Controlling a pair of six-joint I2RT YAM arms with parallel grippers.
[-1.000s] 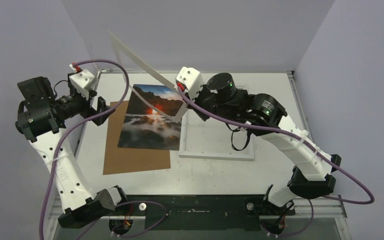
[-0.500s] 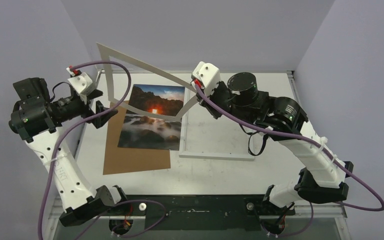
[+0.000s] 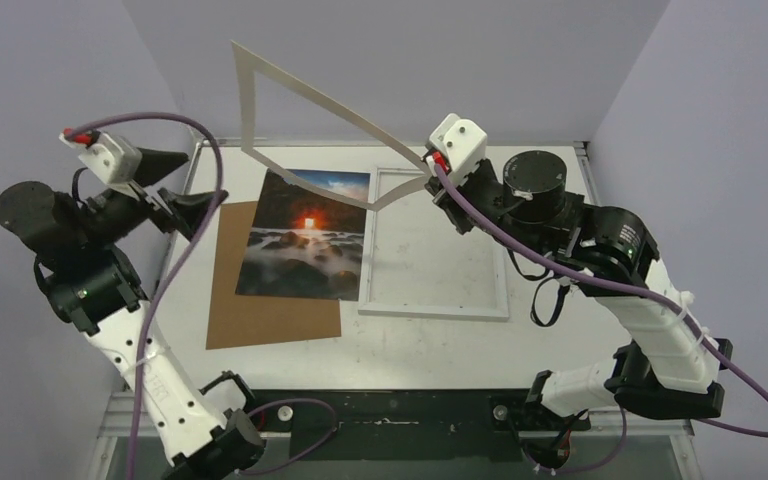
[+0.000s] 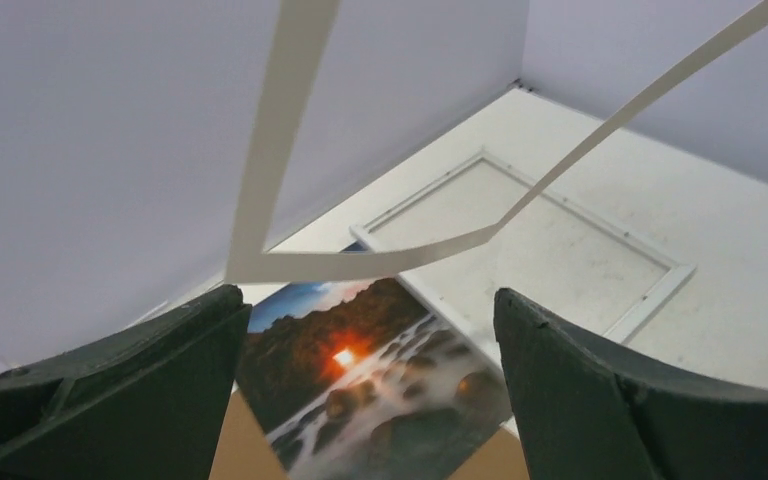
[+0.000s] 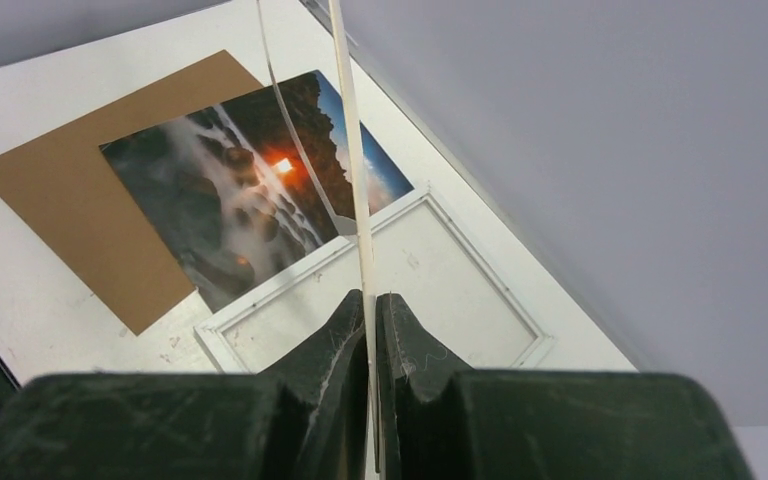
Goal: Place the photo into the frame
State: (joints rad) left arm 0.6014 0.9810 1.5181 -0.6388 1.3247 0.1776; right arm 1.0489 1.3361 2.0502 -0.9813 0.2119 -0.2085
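The photo (image 3: pixel 305 245) lies flat on the brown backing board (image 3: pixel 260 320), its right edge at the frame's left rail. The white frame (image 3: pixel 435 310) lies flat on the table mid-right, its opening bare. My right gripper (image 3: pixel 430 180) is shut on one corner of a thin pale mat border (image 3: pixel 246 110) and holds it tilted in the air above the photo and frame. The right wrist view shows the mat (image 5: pixel 353 150) pinched edge-on at that gripper (image 5: pixel 370 298). My left gripper (image 3: pixel 185 195) is open and empty, raised left of the photo (image 4: pixel 380 370), below the mat (image 4: pixel 270 150).
The white table has a raised back edge (image 3: pixel 390 143), with grey walls behind and on both sides. The backing board shows in the right wrist view (image 5: pixel 70 180), the frame too (image 5: pixel 260 305). A dark bar (image 3: pixel 390 410) runs along the near edge by the arm bases.
My right gripper has carried the mat border up and to the right, off the frame. My left arm has risen, its gripper still open.
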